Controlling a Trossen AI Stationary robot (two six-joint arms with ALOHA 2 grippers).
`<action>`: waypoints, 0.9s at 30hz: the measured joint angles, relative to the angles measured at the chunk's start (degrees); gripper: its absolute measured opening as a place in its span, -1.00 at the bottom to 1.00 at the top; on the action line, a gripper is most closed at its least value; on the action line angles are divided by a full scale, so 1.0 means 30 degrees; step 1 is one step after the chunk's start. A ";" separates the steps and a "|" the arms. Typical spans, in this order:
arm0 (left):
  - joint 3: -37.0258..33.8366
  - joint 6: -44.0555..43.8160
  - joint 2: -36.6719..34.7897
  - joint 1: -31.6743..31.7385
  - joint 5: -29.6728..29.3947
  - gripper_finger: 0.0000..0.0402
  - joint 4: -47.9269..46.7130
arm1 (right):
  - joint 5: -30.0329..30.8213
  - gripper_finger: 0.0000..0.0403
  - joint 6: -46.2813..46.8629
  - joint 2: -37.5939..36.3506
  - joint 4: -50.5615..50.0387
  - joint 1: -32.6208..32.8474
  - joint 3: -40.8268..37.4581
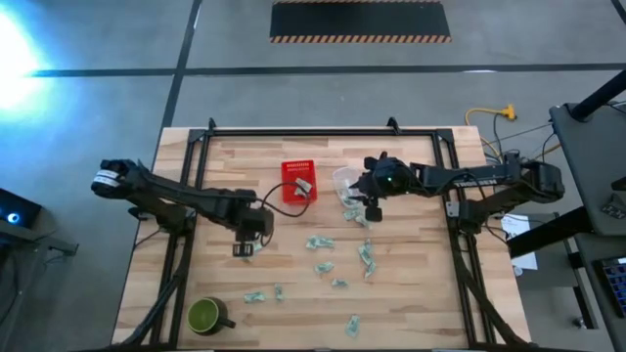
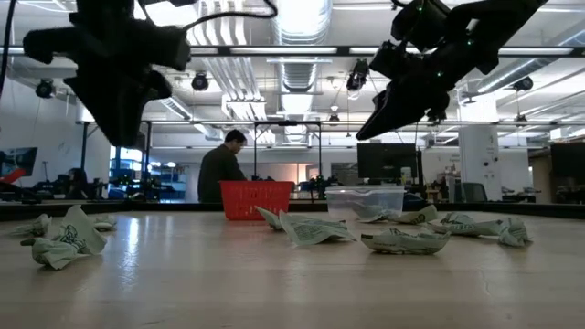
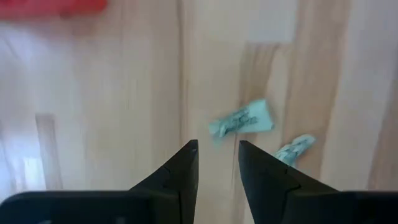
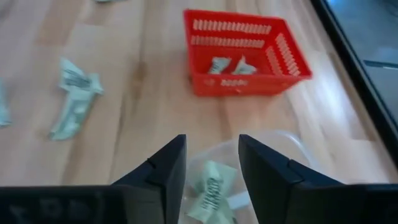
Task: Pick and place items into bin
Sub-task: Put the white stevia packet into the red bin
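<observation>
The right gripper [image 1: 373, 198] hangs with fingers parted and empty above the clear tub [image 4: 292, 149] near the bench's [image 1: 421, 293] far edge; one wrapper [image 4: 212, 190] lies inside. The left gripper [image 1: 244, 250], released too, hovers over a loose wrapper left of centre. Two pieces sit in the red basket [image 1: 298, 180]; loose wrappers [image 1: 319, 242] scatter toward the near edge, the green mug [image 1: 204, 316] near the near-left corner
</observation>
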 joint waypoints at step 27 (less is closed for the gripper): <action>-0.5356 0.1880 0.0036 -0.1935 -0.1571 -0.52 0.5485 | -0.1144 -0.54 0.0577 -0.0006 0.0182 0.2909 -0.0306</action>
